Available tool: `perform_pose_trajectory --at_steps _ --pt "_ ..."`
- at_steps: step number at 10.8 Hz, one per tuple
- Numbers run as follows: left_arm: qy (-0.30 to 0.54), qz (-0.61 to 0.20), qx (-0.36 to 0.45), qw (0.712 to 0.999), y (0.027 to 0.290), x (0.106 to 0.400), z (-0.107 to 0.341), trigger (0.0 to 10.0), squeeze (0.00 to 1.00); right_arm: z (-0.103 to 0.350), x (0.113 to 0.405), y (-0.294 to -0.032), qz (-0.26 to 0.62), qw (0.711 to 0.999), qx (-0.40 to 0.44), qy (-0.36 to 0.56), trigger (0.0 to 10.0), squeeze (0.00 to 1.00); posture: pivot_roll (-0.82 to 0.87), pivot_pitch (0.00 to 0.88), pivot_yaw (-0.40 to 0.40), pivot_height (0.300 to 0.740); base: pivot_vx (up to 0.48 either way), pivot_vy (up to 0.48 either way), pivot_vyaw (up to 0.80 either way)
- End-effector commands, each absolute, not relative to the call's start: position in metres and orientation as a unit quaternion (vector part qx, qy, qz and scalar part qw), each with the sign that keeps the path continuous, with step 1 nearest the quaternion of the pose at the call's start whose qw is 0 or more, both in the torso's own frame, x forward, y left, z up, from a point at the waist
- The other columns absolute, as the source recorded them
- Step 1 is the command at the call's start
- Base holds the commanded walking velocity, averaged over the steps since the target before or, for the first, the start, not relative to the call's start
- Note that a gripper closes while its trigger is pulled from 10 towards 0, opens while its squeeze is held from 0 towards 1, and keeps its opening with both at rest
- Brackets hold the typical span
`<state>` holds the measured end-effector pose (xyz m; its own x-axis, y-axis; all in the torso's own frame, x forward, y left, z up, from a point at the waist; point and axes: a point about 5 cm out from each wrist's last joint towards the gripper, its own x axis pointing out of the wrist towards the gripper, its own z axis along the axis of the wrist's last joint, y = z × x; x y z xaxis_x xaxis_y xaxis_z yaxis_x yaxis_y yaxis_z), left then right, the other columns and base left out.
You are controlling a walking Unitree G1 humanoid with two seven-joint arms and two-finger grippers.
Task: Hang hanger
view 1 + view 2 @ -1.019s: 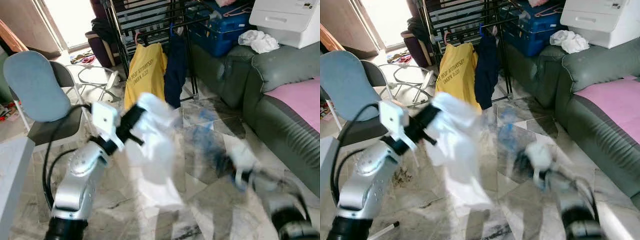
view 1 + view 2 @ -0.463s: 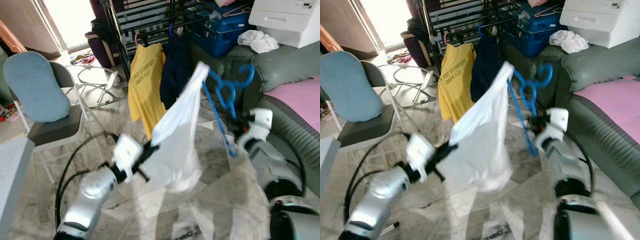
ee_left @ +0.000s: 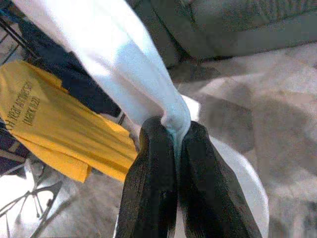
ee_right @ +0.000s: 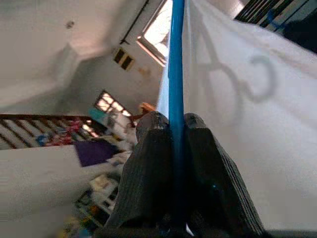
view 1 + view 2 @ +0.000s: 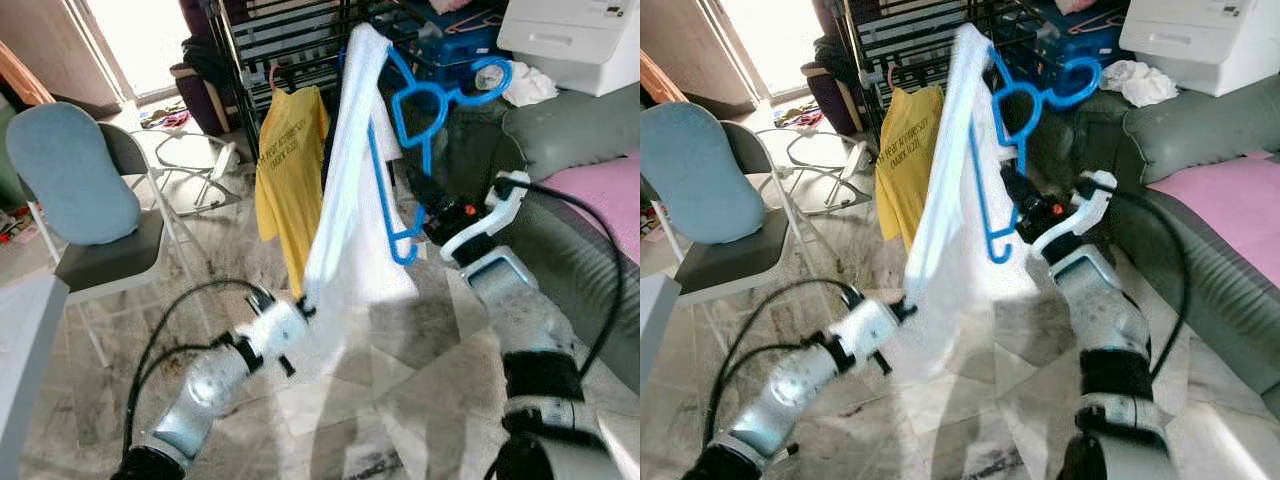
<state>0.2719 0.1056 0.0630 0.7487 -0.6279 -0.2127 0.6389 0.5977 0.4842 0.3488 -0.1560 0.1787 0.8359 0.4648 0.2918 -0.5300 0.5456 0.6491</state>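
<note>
right end effector (image 5: 1025, 212) grips blue hanger (image 5: 1012, 105) | white garment (image 5: 945, 240) draped (left end effector (image 5: 908, 306) pinching hem)

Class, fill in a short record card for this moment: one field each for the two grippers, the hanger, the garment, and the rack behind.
Right gripper: shut on the blue hanger
Left gripper: shut on the white garment, low down
Blue hanger: raised, hook pointing right
White garment: draped over one hanger shoulder
Drying rack: black, holding a yellow T-shirt and a dark garment

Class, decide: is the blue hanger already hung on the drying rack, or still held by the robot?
Held. The right gripper is shut on the blue hanger, whose hook sits free in front of the drying rack.
</note>
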Motion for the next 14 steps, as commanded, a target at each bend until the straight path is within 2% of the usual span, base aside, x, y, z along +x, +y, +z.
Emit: perform_pose_trajectory --at_steps 1,4,5,7,8,9,12,14 --pt "0.023 -0.337 0.311 0.888 0.116 0.272 0.053 10.0 0.00 0.198 0.339 -0.145 0.345 0.854 0.383 -0.070 10.0 0.00 -0.10 0.000 0.143 0.740 0.000 0.000 0.00" --pt "-0.056 -0.224 0.358 0.905 0.138 0.292 0.076 10.0 0.00 0.176 0.318 -0.135 0.399 0.843 0.362 -0.008 10.0 0.00 -0.10 0.000 0.135 0.740 0.000 0.000 0.00" --pt "-0.124 -0.185 0.373 0.901 0.137 0.297 0.097 10.0 0.00 0.163 0.313 -0.130 0.405 0.846 0.345 0.034 10.0 0.00 -0.10 0.000 0.132 0.740 0.000 0.000 0.00" --pt "-0.194 -0.109 0.363 0.905 0.143 0.303 0.124 10.0 0.00 0.139 0.311 -0.139 0.373 0.865 0.326 0.076 10.0 0.00 -0.10 0.000 0.129 0.740 0.000 0.000 0.00" --pt "-0.215 -0.115 0.367 0.898 0.141 0.300 0.129 10.0 0.00 0.131 0.314 -0.147 0.338 0.884 0.315 0.078 10.0 0.00 -0.09 0.000 0.127 0.740 0.000 0.000 0.00" --pt "-0.209 -0.148 0.334 0.907 0.136 0.294 0.124 10.0 0.00 0.129 0.320 -0.153 0.308 0.897 0.308 0.071 10.0 0.00 -0.09 0.000 0.128 0.740 0.000 0.000 0.00" --pt "-0.222 -0.192 0.303 0.907 0.123 0.270 0.117 10.0 0.00 0.132 0.345 -0.182 0.169 0.937 0.305 0.037 10.0 0.00 -0.09 0.000 0.120 0.740 0.000 0.000 0.00" --pt "-0.167 -0.265 0.251 0.916 0.116 0.254 0.093 10.0 0.00 0.147 0.358 -0.197 0.124 0.946 0.300 -0.007 10.0 0.00 -0.08 0.000 0.111 0.740 0.000 0.000 0.00"
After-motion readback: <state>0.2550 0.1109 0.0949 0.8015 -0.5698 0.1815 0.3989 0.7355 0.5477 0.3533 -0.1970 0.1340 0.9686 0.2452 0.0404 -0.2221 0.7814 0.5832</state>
